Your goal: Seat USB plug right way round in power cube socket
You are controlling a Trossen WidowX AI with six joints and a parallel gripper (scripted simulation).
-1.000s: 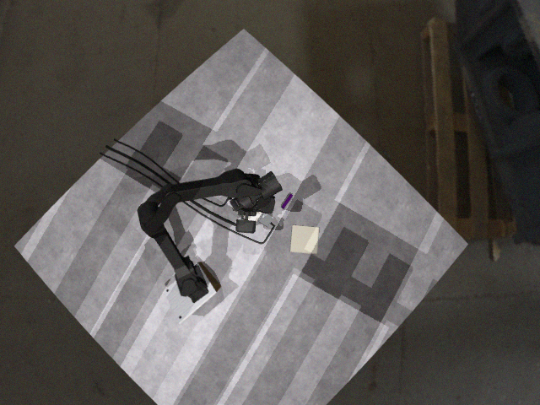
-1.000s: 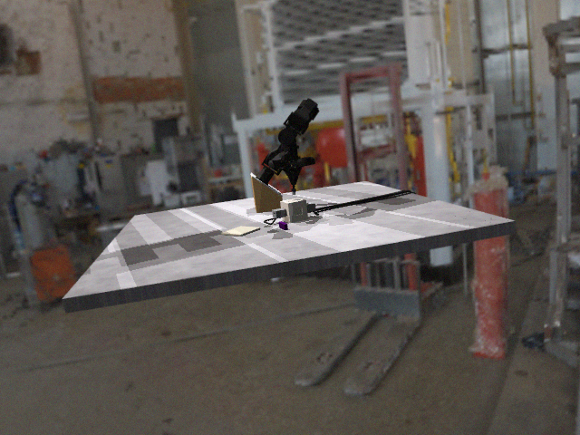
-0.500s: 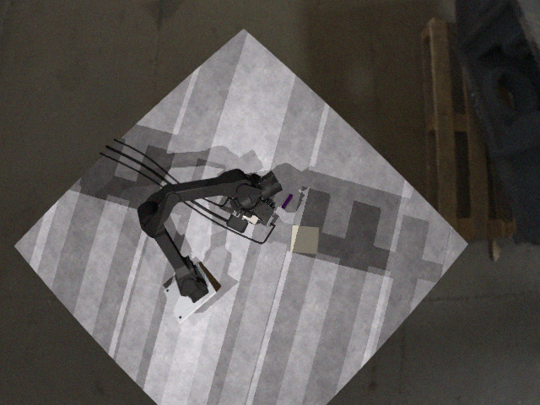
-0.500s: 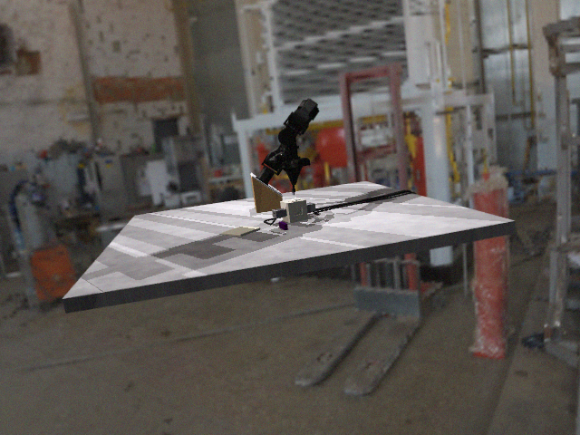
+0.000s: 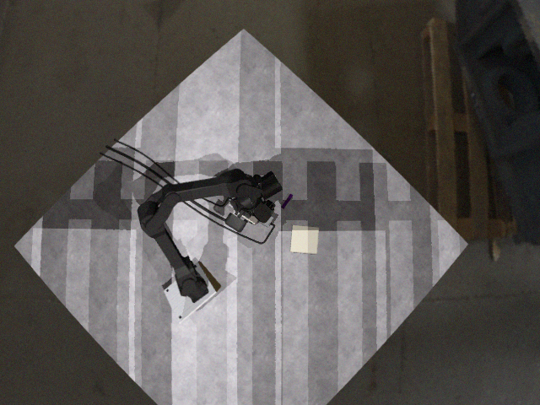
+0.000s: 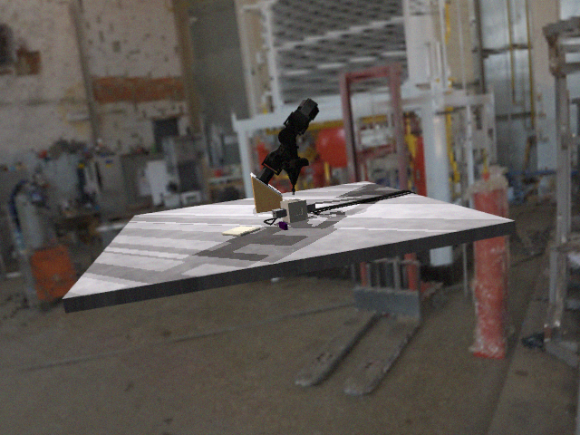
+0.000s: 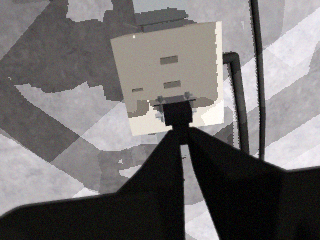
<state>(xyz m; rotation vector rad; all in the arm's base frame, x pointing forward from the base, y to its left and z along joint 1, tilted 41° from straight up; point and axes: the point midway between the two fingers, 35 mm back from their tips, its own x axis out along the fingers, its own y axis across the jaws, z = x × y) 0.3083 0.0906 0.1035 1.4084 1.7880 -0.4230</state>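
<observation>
The power cube (image 6: 294, 212) (image 7: 145, 65) is a beige block on the table, with small slots in its top face. My gripper (image 6: 293, 192) (image 7: 182, 136) points down over the cube and is shut on the USB plug. The plug (image 7: 177, 114) shows as a small black body just beyond the fingertips, over the cube's near edge in the wrist view, with small grey metallic parts around its far end. The socket under it is hidden, so I cannot tell how deep the plug sits or which way round it is. In the top view the arm covers the fingers.
Grey adapters (image 6: 279, 213) (image 7: 162, 19) stick out from the cube's sides, with black cables (image 5: 263, 241) (image 6: 361, 202) (image 7: 241, 100) beside it. A purple stick (image 5: 287, 201) (image 6: 283, 226) and a cream pad (image 5: 304, 240) (image 6: 240, 230) lie nearby. A brown panel (image 5: 209, 276) (image 6: 265, 197) stands by the arm's base.
</observation>
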